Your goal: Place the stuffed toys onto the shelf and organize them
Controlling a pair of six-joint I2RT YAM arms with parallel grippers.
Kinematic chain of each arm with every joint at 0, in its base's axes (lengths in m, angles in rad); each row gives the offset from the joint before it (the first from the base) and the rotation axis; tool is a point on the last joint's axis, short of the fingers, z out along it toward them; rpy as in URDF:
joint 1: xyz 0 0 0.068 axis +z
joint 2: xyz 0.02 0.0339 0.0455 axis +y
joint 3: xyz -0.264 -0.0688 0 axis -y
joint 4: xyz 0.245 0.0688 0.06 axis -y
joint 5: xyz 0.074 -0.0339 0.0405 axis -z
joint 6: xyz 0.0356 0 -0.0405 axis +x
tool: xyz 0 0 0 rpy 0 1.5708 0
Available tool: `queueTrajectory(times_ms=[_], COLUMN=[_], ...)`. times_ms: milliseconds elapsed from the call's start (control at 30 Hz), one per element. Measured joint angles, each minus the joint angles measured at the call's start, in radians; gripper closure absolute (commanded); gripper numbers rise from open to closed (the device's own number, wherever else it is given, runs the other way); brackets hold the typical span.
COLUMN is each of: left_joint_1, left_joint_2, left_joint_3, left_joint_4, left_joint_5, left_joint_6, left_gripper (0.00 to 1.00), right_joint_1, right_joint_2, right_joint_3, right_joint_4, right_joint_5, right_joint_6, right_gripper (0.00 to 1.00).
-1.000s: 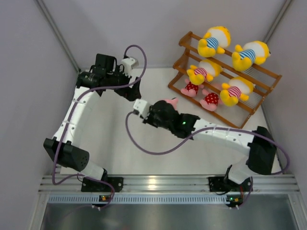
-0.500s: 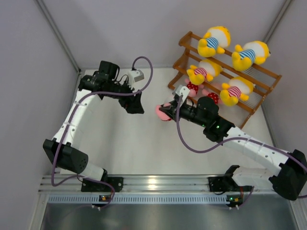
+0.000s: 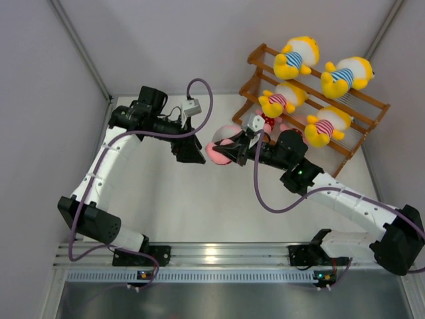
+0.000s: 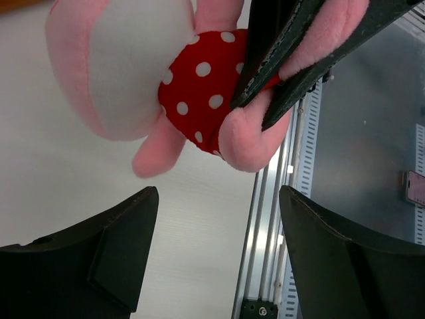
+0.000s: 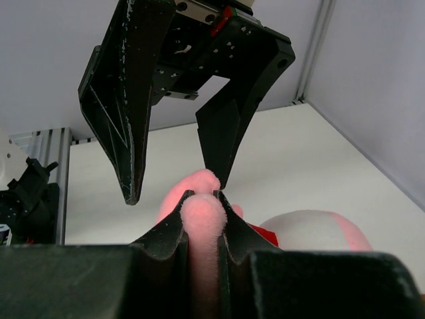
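Observation:
My right gripper (image 3: 230, 151) is shut on a limb of a pink stuffed toy (image 3: 216, 149) in a red white-dotted outfit, held above the table left of the shelf (image 3: 369, 102). In the right wrist view the pink limb (image 5: 201, 222) is pinched between the fingers. My left gripper (image 3: 192, 154) is open right beside the toy. Its fingers (image 5: 129, 106) face the right gripper, one tip by the pink limb. From the left wrist the toy (image 4: 192, 86) hangs beyond the open left gripper (image 4: 219, 199), nothing between its fingers. Several yellow striped toys (image 3: 295, 56) lie on the shelf.
Another pink dotted toy (image 3: 268, 120) lies at the shelf's lowest tier, partly hidden behind the right arm. Grey walls close in the table on the left, far and right sides. An aluminium rail (image 3: 226, 254) runs along the near edge.
The right arm has lifted the pink toy higher, just left of the shelf. The left gripper has come nearer and rightward to the toy, its jaws a little narrower.

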Motion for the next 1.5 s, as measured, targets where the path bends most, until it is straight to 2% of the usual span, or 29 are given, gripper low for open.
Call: queueTrajectory(times_ms=[133,367,533,567,667,700,733,767,800,833,867,967,1033,1167,1333,1500], left_joint_1=[0.0,0.0,0.0,0.0,-0.004,-0.008,-0.01,-0.013,-0.014,-0.014,-0.014,-0.015,-0.015,-0.015,-0.015,-0.018], left_joint_2=[0.0,0.023,0.064,0.069,0.074,0.074,0.074,0.074,0.074,0.074,0.074,0.074,0.071,0.055,0.04,0.026], left_joint_3=[0.004,0.046,0.067,0.068,0.072,0.075,0.077,0.079,0.08,0.08,0.08,0.078,0.065,0.0,-0.035,-0.044], left_joint_4=[-0.004,-0.007,-0.011,-0.014,-0.021,-0.025,-0.026,-0.026,-0.028,-0.029,-0.031,-0.027,-0.027,-0.024,-0.024,-0.03], left_joint_5=[0.028,0.049,0.05,0.05,0.053,0.055,0.056,0.056,0.053,0.05,0.041,-0.025,-0.081,-0.187,-0.245,-0.249], left_joint_6=[0.0,-0.02,-0.043,-0.045,-0.057,-0.058,-0.062,-0.06,-0.058,-0.056,-0.054,-0.024,0.015,0.116,0.201,0.253], left_gripper=[0.21,0.35,0.4,0.44,0.71,1.0,1.0,1.0,1.0,1.0,1.0,1.0,1.0,1.0,1.0,1.0], right_joint_1=[0.0,0.0,-0.002,-0.003,-0.007,-0.008,-0.01,-0.011,-0.011,-0.012,-0.013,-0.029,-0.051,-0.1,-0.108,-0.108], right_joint_2=[0.022,0.051,0.076,0.079,0.087,0.089,0.09,0.092,0.092,0.093,0.094,0.099,0.1,0.1,0.096,0.126], right_joint_3=[0.011,0.012,0.018,0.018,0.018,0.018,0.018,0.019,0.019,0.022,0.032,0.099,0.179,0.296,0.277,0.272], right_joint_4=[0.023,0.08,0.103,0.105,0.109,0.112,0.116,0.117,0.116,0.111,0.091,-0.022,-0.151,-0.37,-0.489,-0.528], right_joint_5=[-0.023,-0.049,-0.056,-0.056,-0.055,-0.054,-0.053,-0.053,-0.056,-0.057,-0.062,-0.09,-0.105,-0.117,-0.148,-0.181], right_joint_6=[0.029,0.073,0.095,0.097,0.105,0.106,0.107,0.109,0.111,0.114,0.124,0.13,0.119,0.062,0.02,-0.012], right_gripper=[1.0,1.0,1.0,1.0,1.0,1.0,1.0,0.94,0.81,0.63,0.38,0.18,0.12,0.09,0.09,0.08])
